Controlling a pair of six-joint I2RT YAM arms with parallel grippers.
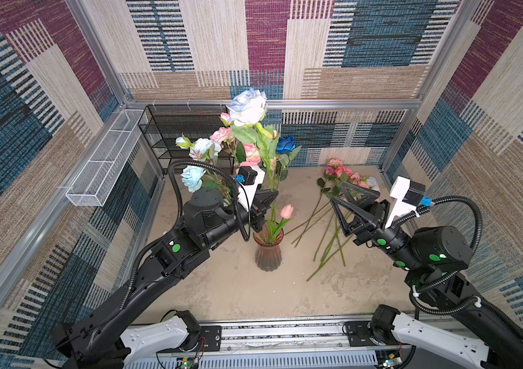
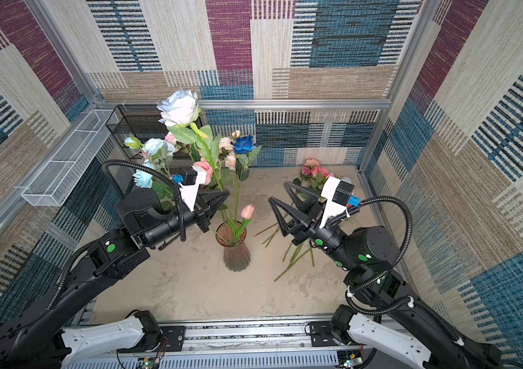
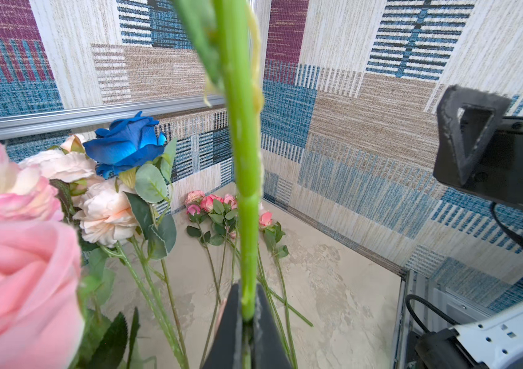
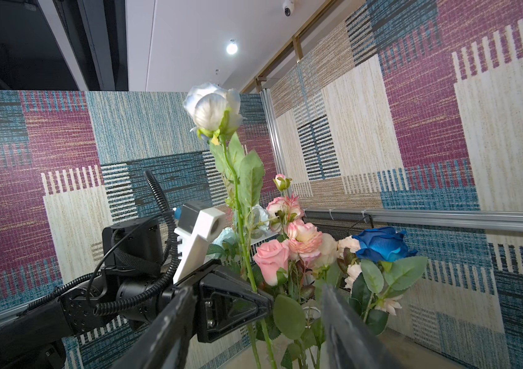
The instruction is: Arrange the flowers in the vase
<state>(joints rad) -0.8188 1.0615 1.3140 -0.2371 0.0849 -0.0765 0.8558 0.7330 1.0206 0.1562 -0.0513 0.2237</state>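
A tall white rose [image 1: 247, 107] [image 2: 180, 108] [image 4: 213, 108] stands upright, and my left gripper [image 1: 274, 193] [image 2: 226, 193] [image 3: 245, 306] is shut on its green stem [image 3: 244, 191]. Below the jaws the stem runs down into the mouth of the ribbed reddish glass vase [image 1: 268, 255] [image 2: 237, 255]. A pink tulip [image 1: 286, 211] and a deep blue rose [image 1: 285, 144] stand in the vase with several pink and pale blue flowers [image 1: 201, 150], their stems partly hidden by the left arm. More pink flowers [image 1: 343, 179] [image 3: 215, 204] lie on the table to the right. My right gripper [image 1: 338, 193] [image 2: 279, 191] [image 4: 257, 289] hovers over them, open and holding nothing.
A black wire shelf [image 1: 183, 134] stands at the back left, behind the flowers. A white mesh tray [image 1: 103, 163] hangs on the left wall. Patterned walls close the table on three sides. Long stems [image 1: 327, 236] fan out across the table right of the vase.
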